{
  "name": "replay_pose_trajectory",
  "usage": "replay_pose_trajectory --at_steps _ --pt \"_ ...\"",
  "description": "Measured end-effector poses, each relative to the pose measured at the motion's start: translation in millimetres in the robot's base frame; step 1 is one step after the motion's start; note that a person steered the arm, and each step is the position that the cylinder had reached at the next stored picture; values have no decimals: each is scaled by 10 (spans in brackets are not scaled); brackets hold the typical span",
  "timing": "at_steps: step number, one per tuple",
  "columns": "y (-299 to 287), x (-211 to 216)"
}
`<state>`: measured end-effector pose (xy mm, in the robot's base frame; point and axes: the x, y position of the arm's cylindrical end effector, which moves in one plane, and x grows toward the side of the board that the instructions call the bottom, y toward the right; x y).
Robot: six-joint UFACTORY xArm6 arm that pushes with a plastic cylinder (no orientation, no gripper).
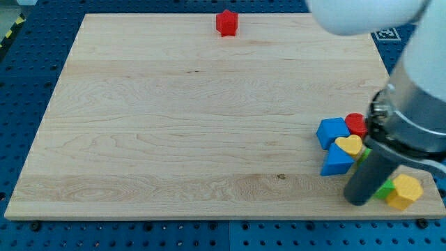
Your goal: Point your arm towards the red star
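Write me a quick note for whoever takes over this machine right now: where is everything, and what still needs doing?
My tip is at the view's bottom right, among the cluster: blue blocks, red round block, yellow heart, yellow block, green bits.
The red star sits alone at the view's top edge, far from the tip.
Done: nothing visible.
Left: bring the tip across the board toward the star.

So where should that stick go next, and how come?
Probably up and toward the view's left. My tip sits at the view's bottom right, beside the cluster of blue blocks, the yellow heart and a yellow block. The red star stands alone at the top edge of the board, far off, with bare wood between.
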<state>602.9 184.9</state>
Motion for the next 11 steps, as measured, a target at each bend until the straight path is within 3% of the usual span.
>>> replay_pose_trajectory --at_steps 1,3,4,6,7,8,9,10,11 --pt "1 44" --pt "-1254 -4" --pt "-1706 -612" --pt "-1787 -2283" --pt "-1804 -2738" --pt "-2319 -3055" --pt "-2694 -3629" --pt "-2498 -4111" --pt "-2307 -4038"
